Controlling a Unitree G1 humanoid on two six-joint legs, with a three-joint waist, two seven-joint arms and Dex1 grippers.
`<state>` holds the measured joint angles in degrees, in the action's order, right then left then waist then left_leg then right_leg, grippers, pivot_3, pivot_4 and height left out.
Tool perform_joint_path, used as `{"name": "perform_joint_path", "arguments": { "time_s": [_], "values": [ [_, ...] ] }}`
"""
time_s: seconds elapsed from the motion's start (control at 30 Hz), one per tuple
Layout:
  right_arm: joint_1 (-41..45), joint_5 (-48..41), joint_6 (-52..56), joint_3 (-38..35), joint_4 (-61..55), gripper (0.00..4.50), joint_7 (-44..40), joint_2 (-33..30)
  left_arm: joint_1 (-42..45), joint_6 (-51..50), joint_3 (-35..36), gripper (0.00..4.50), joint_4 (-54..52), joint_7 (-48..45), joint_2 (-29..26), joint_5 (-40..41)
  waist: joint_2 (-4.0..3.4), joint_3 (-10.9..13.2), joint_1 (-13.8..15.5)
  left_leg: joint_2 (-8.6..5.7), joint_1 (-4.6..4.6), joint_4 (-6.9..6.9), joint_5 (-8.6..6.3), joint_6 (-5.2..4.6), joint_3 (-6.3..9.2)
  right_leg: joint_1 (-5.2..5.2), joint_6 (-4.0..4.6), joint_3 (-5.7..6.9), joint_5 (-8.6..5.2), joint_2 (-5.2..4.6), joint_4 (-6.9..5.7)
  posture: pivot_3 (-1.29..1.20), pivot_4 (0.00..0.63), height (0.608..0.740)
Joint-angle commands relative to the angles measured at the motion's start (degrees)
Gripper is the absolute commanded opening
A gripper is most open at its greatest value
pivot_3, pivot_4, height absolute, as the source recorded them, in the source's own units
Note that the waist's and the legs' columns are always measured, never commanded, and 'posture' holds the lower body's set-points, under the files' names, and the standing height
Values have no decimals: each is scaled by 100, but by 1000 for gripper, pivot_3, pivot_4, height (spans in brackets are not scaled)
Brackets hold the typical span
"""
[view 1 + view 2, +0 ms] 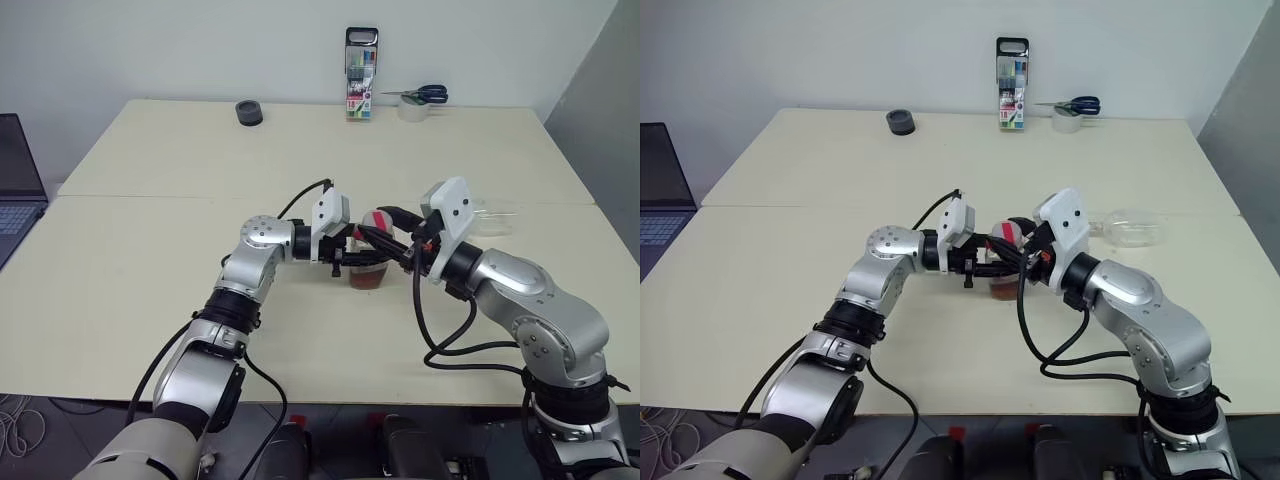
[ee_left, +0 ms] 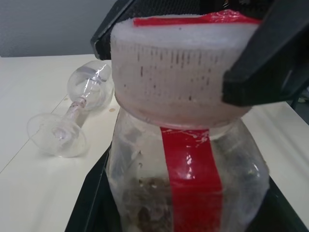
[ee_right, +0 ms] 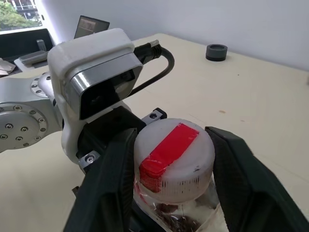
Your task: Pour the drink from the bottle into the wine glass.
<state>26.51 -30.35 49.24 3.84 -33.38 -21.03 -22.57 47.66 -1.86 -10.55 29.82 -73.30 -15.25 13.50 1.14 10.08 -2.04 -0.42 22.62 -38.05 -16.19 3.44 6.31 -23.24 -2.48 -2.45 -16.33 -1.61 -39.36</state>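
At mid-table, the left gripper (image 1: 352,258) pinches the bottle (image 2: 188,188) by its body while the right gripper (image 3: 169,159) brackets its white cap (image 3: 175,159), fingers pressed to either side. The wine glass (image 1: 1132,227) lies toppled on the table beyond the right arm; a marker case (image 1: 361,73), scissors (image 1: 420,95), tape roll (image 1: 412,110) and black cap (image 1: 249,113) line the far edge.

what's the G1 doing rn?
It is uncapping before a pour. The left end effector grips the bottle by its body, upright just above the table, some drink inside. The right end effector has its fingers on either side of the white cap, which is on the bottle. The wine glass lies on its side behind, empty. Nothing poured yet.
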Motion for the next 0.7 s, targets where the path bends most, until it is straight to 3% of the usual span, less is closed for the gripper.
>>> {"name": "perform_joint_path", "arguments": {
  "time_s": [0.03, 0.1, 0.3, 0.47, 0.57, 0.7],
  "values": [
    [122, 25, -223, -19, -75, 1899, -157, -43, 127, 123, 74, 1778, -145, -28, 21, 54, 0, 0, -1, 0, 0, 0, 0, 0, 0, 0, 0, 0, 0, 0, 0, 0, 150, 740],
    [186, 55, -452, 99, 84, 1899, -551, -184, 152, 110, 81, 1778, -115, -56, 40, 80, 0, 0, -1, 0, -1, 0, 0, 0, 0, 0, 0, 0, 0, 0, 0, 0, 150, 740],
    [1411, 556, -1857, 852, 2009, 1899, -3662, -1621, 264, 51, 61, 1767, -76, -317, 117, 188, -12, 8, -53, 0, -4, -2, 0, -2, -6, 3, 0, 0, 0, 3, 6, 0, 150, 740],
    [1879, 487, -1805, 850, 2836, 1899, -4271, -1757, 270, 25, 119, 1766, -91, -289, 191, 199, -10, 9, -78, 6, -2, 5, 0, -1, 2, 4, 0, 6, 0, 7, 12, 0, 150, 740],
    [1737, 400, -1649, 513, 2665, 2853, -3940, -1698, 233, -85, 183, 1765, -143, -202, 225, 234, -10, 9, -75, 1, 10, 4, 2, 2, 2, -3, 1, 6, 0, -2, 18, 0, 150, 740],
    [954, -35, -945, -406, 1202, 4229, -2893, -1676, 266, -220, 302, 1764, -62, 29, 285, 284, -10, 9, -23, -5, 24, -3, 9, 15, 9, -7, 0, 8, 0, -16, 19, 0, 150, 740]
  ]
}}
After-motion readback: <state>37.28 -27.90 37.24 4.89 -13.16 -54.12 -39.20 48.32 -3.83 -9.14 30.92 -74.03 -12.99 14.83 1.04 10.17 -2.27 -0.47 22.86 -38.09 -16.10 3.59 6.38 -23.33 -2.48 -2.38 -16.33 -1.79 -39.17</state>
